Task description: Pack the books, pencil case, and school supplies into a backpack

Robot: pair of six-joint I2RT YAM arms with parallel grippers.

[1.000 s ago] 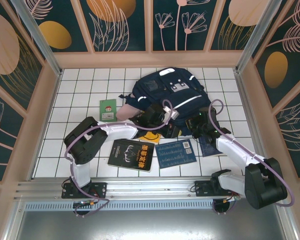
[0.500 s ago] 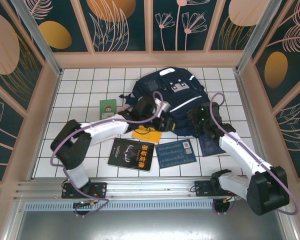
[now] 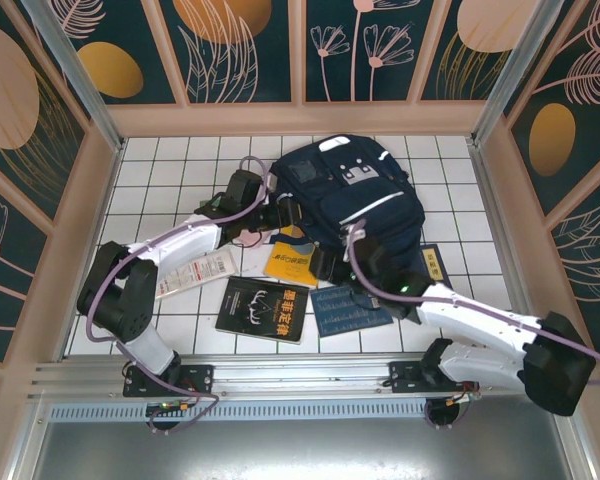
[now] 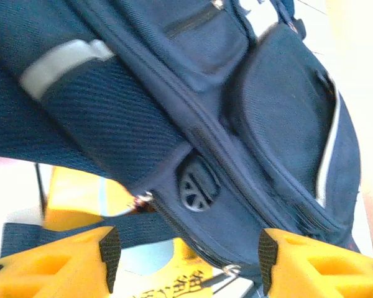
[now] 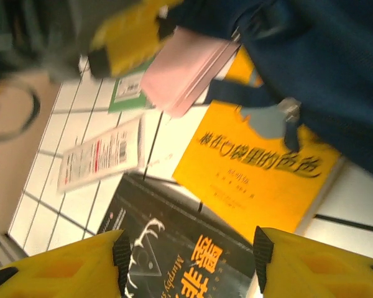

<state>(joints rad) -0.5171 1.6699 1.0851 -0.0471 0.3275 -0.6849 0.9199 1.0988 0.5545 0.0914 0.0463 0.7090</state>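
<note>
- Left gripper (image 3: 278, 215), viewed from above, seems to meet the backpack (image 3: 355, 195) at its left edge, though we cannot read its jaws there. The navy backpack lies far-centre, long axis far to near, white patches farthest, with bare tiles (image 3: 150, 170) to its left.
- Left wrist: we see the fingers (image 4: 50, 261) spread wide, nothing between, with the backpack just ahead.
- Right wrist: the right gripper (image 5: 189, 261) is spread and empty above the black book (image 5: 168, 248) and the orange-yellow book (image 5: 255, 174).
</note>
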